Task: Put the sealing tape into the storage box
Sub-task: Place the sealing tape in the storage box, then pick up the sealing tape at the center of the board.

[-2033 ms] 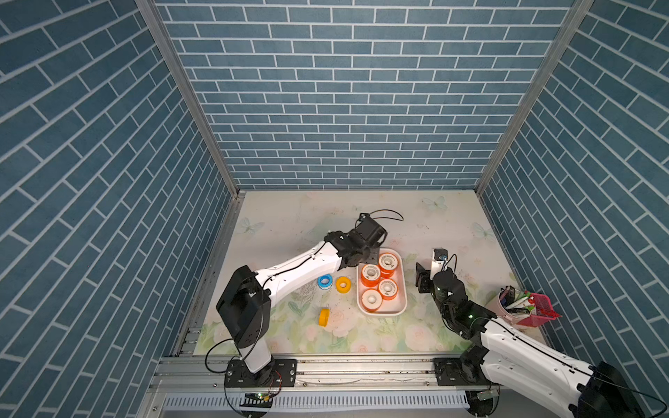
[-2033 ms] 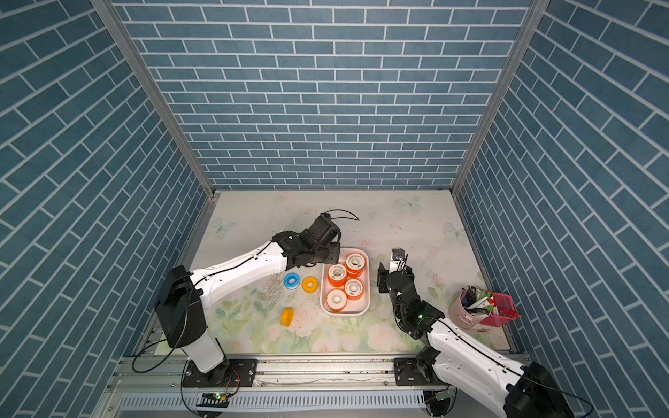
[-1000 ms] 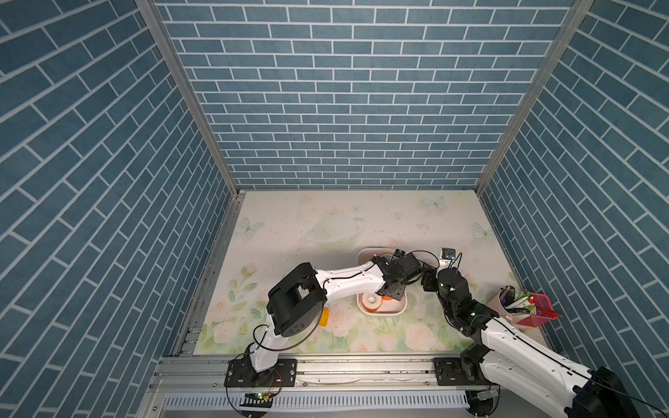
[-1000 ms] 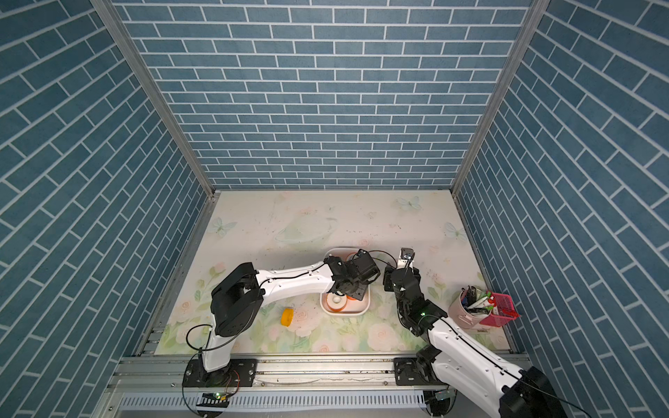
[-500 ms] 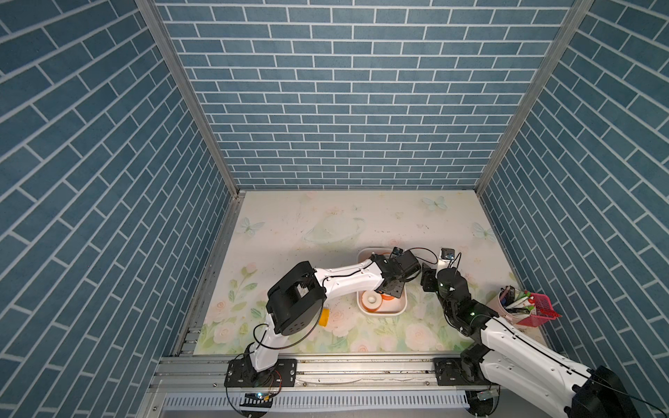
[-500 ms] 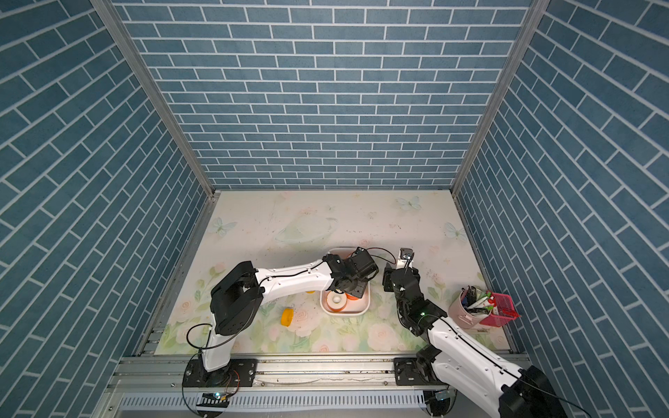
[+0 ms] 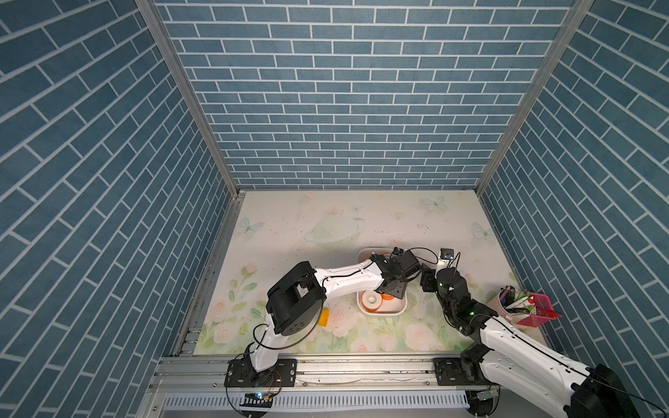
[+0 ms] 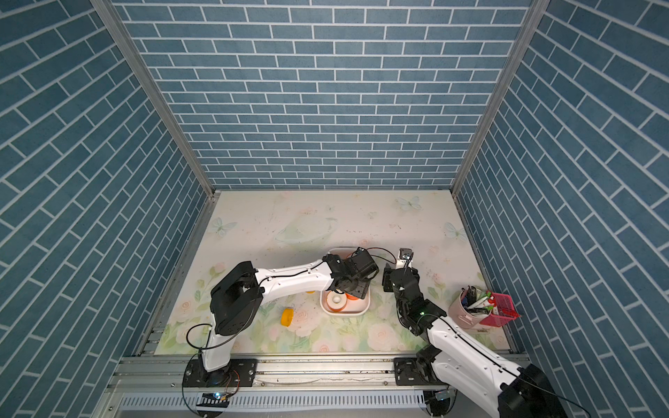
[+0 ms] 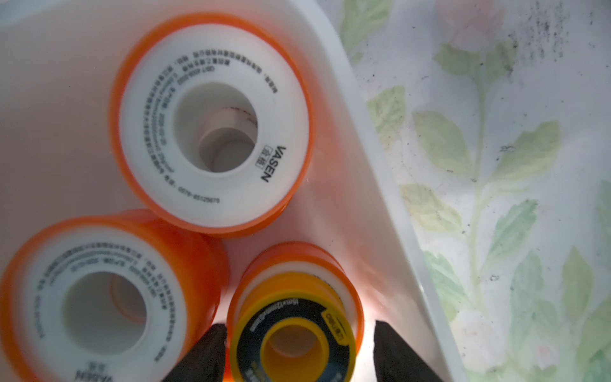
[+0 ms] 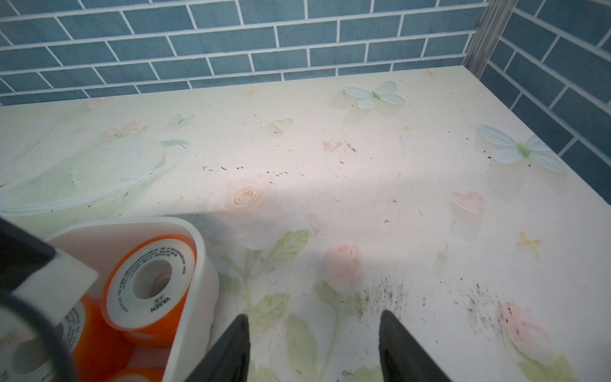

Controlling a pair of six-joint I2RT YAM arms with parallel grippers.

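Left arm: base on the near rail, elbow folded high, forearm stretched toward 3 o'clock, wrist tipped down into the storage box (image 7: 383,312). My left end effector (image 9: 299,350) is spread and straddles a small yellow-rimmed spool (image 9: 291,330) with a black face. One finger (image 9: 396,357) shows a lit gap to the rim. The other finger (image 9: 205,357) sits right at the rim, contact unclear. No pinch seen. That spool lies flat on top of an orange spool (image 9: 291,253), hole facing up at my wrist, axis upright. Two more orange spools, white-faced (image 9: 211,185) (image 9: 99,251), lie flat beside it in the box, holes up likewise. In both top views the box's long axis runs 12 to 6 o'clock, on the near half of the worktop (image 10: 363,165). A loose yellow spool (image 8: 286,317) lies on the worktop at the box's 8 o'clock, apparently on its edge. Right arm: forearm rises toward 11 o'clock from its base. My right end effector (image 10: 314,330) is just outside the box's 3 o'clock wall, fingers apart over bare worktop, nothing between them.
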